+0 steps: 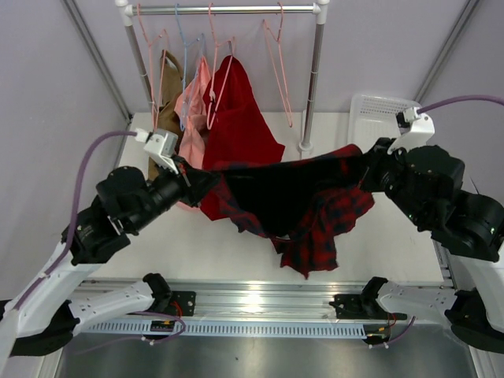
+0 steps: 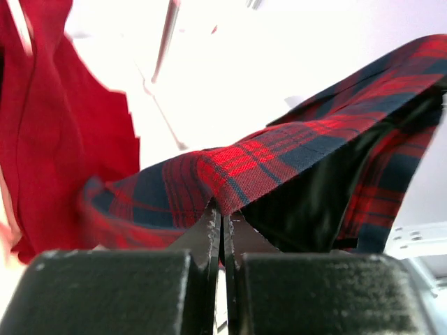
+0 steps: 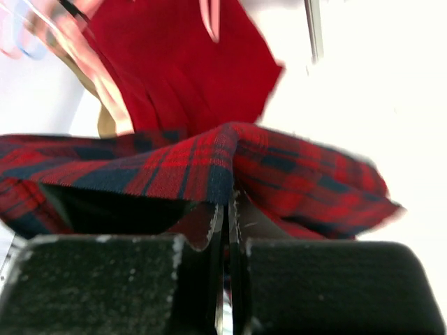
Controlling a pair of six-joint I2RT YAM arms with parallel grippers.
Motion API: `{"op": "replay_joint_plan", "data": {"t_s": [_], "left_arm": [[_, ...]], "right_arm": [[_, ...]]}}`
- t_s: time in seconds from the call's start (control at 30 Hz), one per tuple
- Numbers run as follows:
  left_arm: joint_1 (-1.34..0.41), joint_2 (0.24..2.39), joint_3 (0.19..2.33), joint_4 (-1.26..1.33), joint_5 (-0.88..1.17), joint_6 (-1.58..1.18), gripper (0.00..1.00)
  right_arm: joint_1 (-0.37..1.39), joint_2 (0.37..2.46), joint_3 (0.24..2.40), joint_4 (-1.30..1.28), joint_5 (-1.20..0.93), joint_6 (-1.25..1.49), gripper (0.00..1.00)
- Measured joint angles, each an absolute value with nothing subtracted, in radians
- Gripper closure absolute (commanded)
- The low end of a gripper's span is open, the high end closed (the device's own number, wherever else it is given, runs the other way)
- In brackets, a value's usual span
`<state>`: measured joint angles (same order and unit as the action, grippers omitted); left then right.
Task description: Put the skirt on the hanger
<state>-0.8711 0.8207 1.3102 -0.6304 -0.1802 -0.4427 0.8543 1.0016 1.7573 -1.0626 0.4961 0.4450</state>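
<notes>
Sagging between both, the skirt (image 1: pixel 319 224) is pinched by left hand (image 1: pixel 191 175) and right hand (image 1: pixel 367 163).

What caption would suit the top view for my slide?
Left gripper and right gripper stretch the plaid skirt between them above the table, before the clothes rack.

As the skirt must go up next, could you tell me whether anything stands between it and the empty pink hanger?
Nothing visible does. The skirt is held stretched in the air; the empty pink hanger hangs free beyond it, between the red garment on its left and the rack post on its right.
</notes>
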Motion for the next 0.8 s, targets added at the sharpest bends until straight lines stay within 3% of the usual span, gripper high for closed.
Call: {"op": "replay_joint_plan", "data": {"t_s": [0.2,0.4,0.6,0.8], "left_arm": [[-0.871,0.864,1.419,-0.652,-0.195,-0.443,1.0],[-0.819,0.917,1.38,-0.63,-0.203,-0.444,1.0],[-0.689,0.933,1.054,-0.479,-0.09,-0.496,1.0],[-0.649,0.958,0.652,-0.289,0.007,-0.582,1.0]], "right_arm": [[0.842,1.087,1.891,-1.045,0.486,0.339,1.0],[0.674,1.118,1.795,-0.992,0.379,0.313,1.0],[0.42,1.031,1.34,-0.814,0.093,0.362,1.0],[0.325,0.979,0.874,-0.618,-0.15,0.446,1.0]]}}
